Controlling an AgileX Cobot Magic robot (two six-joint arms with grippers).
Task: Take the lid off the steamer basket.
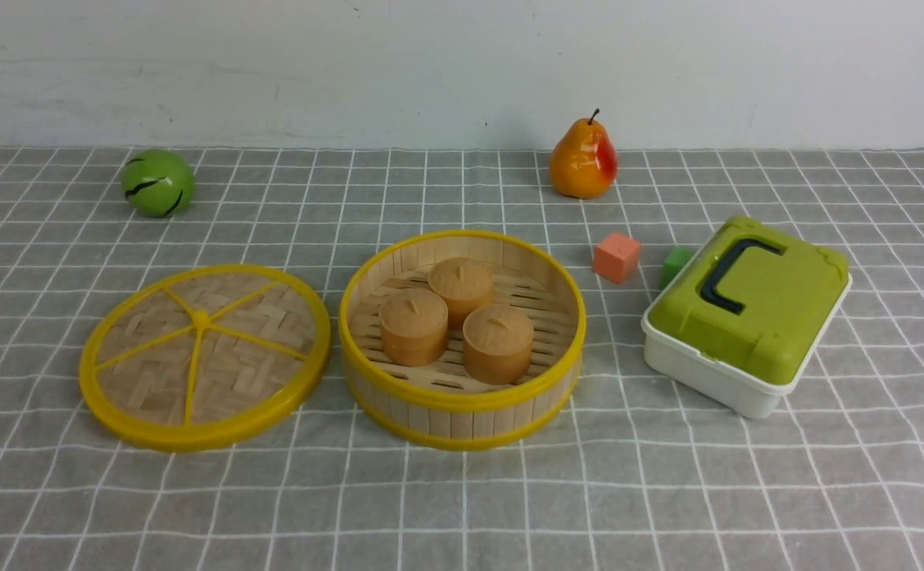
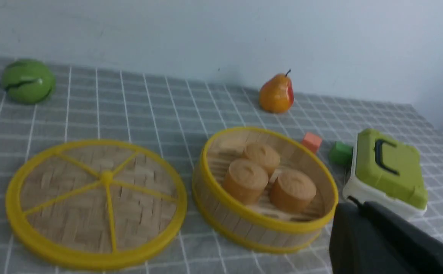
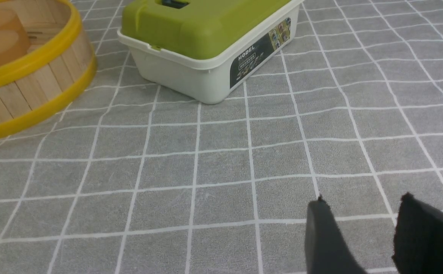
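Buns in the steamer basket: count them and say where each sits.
3. One bun at the back of the steamer basket, one front left, one front right. The lid lies beside it; none seems hidden.

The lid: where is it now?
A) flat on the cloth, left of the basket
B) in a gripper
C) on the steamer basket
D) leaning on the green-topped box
A: the lid lies flat on the cloth, left of the open steamer basket.
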